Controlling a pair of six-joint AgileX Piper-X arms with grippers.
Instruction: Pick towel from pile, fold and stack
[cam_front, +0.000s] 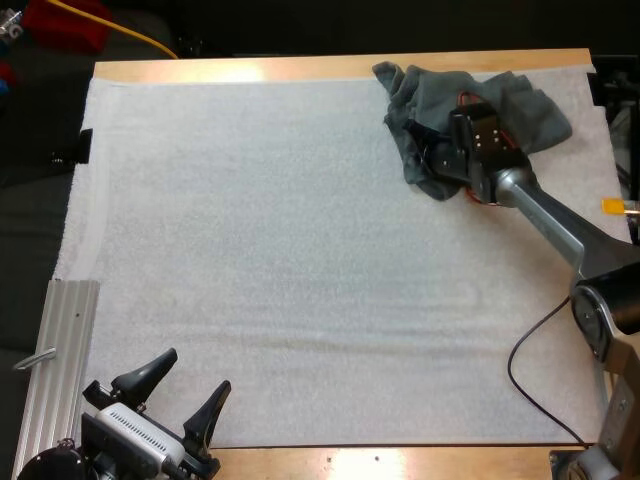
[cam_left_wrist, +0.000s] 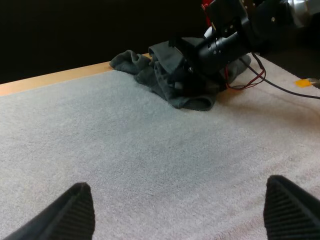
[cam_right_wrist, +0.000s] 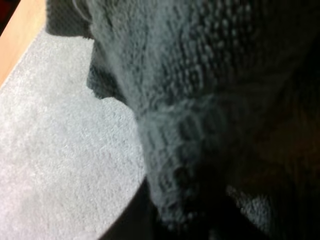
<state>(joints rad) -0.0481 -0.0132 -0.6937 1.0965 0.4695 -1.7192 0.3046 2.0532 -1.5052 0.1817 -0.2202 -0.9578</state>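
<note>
Left arm: enters at the lower left corner, with the wrist raised high above the near edge of the bench (cam_front: 300, 68).
Left hand (cam_front: 193, 375): points forward across the bench. Both black fingers (cam_front: 150, 372) are spread wide apart with nothing between them.
Right arm: enters at the right edge. The silver forearm is stretched toward the far right of the bench, and the wrist appears pitched down.
Right hand (cam_front: 432, 160): low at the far right, pointing leftward. Its grip cannot be read from here.
</note>
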